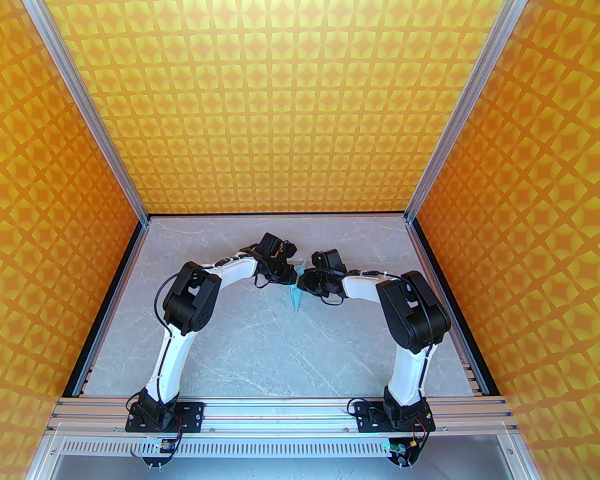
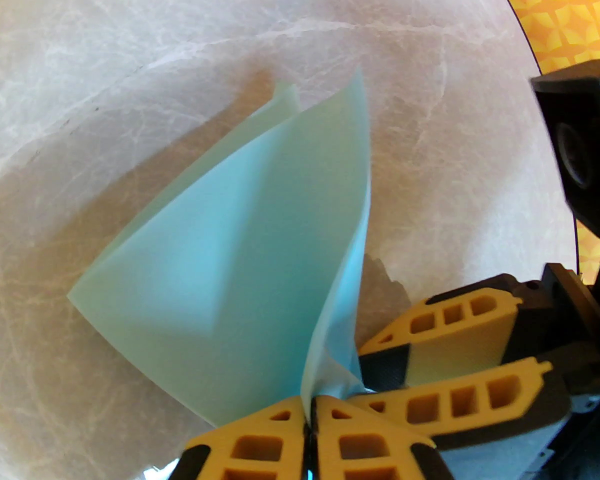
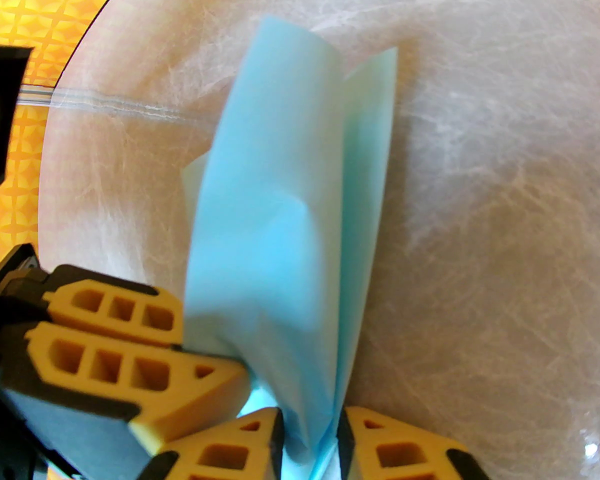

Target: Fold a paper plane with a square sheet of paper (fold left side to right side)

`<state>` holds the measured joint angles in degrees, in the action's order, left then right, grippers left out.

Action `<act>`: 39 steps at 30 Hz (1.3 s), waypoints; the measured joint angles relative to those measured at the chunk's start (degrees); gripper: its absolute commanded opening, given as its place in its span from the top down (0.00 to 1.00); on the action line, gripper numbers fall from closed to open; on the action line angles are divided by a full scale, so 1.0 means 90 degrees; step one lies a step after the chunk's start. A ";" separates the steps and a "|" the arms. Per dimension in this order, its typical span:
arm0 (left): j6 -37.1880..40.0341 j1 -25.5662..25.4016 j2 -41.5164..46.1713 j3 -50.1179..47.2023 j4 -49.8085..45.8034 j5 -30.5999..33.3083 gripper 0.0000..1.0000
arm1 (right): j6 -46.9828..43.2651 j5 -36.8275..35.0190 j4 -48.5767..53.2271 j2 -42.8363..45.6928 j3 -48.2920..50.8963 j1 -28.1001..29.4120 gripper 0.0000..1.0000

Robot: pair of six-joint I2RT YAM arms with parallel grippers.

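Paper plane point(image 2: 220, 248); marble table point(image 1: 260, 348); orange walls point(image 1: 300, 93)

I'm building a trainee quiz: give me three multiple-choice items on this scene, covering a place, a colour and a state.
1. Where is the paper? A at the left arm's base; B between the hands; C against the back wall.
2. Its colour? A light blue; B red; C yellow.
3. The left hand is: A open, empty; B shut on the paper; C flat on the table.
Key: 1B, the right hand grips it from the opposite side; 2A, pale blue in each view; 3B, it pinches the paper's edge.
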<state>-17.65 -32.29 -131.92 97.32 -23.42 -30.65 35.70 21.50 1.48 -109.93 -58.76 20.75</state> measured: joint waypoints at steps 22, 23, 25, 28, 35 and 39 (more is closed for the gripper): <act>0.0022 0.0015 -0.0136 0.0063 -0.0024 -0.0046 0.90 | 0.0729 0.0464 -0.0877 0.1294 0.1394 0.0279 0.95; 0.0022 0.0015 -0.0136 0.0063 -0.0024 -0.0046 0.90 | 0.0777 0.0508 -0.0945 0.1292 0.1394 0.0291 0.95; 0.0019 0.0015 -0.0136 0.0063 -0.0024 -0.0046 0.90 | 0.0869 0.0578 -0.1078 0.1287 0.1394 0.0328 0.95; 0.0019 0.0015 -0.0136 0.0063 -0.0024 -0.0046 0.90 | 0.0947 0.0619 -0.1154 0.1251 0.1382 0.0423 0.94; 0.0019 0.0015 -0.0136 0.0063 -0.0022 -0.0049 0.90 | 0.1013 0.0673 -0.1205 0.1093 0.1396 0.0532 0.94; 0.0019 0.0010 -0.0136 0.0063 -0.0024 -0.0049 0.90 | 0.1035 0.0665 -0.1311 0.1086 0.1542 0.0532 0.94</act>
<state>-17.47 -32.21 -133.14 97.89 -23.64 -31.09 45.01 27.49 -10.33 -100.16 -44.88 25.54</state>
